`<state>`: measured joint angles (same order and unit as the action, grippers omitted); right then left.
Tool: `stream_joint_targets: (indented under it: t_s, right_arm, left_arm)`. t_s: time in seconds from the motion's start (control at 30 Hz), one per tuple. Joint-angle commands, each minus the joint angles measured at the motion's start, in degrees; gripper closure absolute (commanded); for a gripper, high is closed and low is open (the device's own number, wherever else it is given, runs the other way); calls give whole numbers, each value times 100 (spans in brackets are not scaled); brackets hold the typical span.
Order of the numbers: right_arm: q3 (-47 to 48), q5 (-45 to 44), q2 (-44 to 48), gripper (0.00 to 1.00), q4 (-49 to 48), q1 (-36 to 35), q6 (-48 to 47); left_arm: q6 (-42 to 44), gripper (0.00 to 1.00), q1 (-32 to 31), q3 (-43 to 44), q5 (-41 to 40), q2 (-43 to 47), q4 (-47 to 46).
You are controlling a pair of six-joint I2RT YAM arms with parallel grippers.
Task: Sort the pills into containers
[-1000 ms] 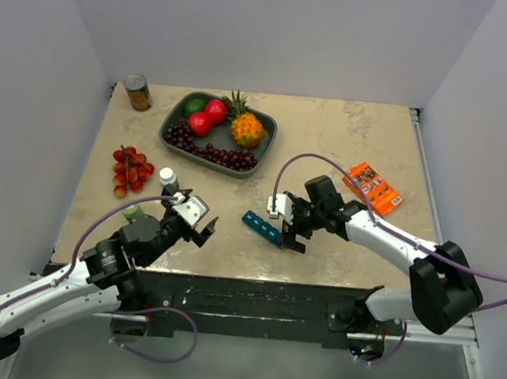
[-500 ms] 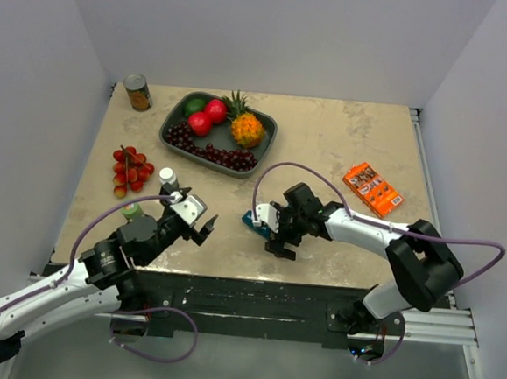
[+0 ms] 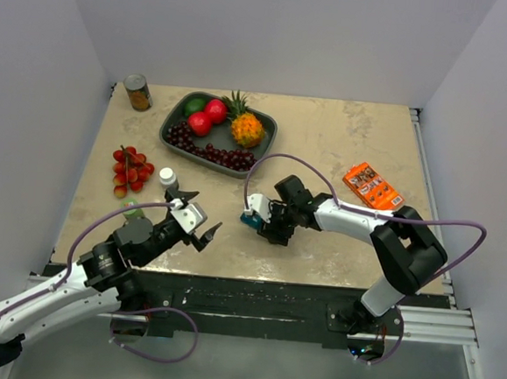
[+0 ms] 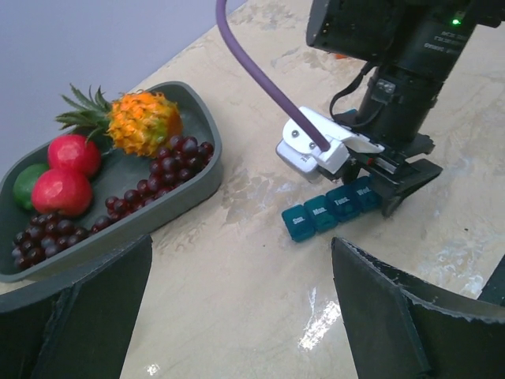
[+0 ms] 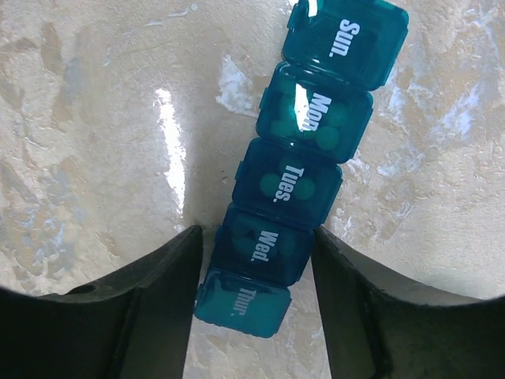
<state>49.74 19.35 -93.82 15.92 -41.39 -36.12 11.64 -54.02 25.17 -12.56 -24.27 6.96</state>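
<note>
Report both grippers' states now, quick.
Left gripper: open, holding nothing.
Right gripper: closing on the teal container strip, fingers either side of its Wed. cube.

One strip of five teal containers (image 5: 292, 189) (Sun. to Thur.), one tray (image 4: 166, 212), one can (image 3: 138, 93), one orange packet (image 3: 372, 186)

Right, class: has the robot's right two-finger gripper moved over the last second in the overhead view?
Yes. The right gripper has shifted left, away from the orange rectangular packet, and now straddles the teal plastic pill-container strip.
</note>
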Motion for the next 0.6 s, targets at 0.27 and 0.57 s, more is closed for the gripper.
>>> stream_joint_targets:
  t_s: [0.27,0.57]
  right_arm:
    - [151,-46,127,63,587,-19,-887]
    - [115,209,198,69,807,-19,-1353]
  left_arm:
    - [778,1,23,-689,2248,-209,-907]
    - [1937,4,23,-548,2468,-1404,-802]
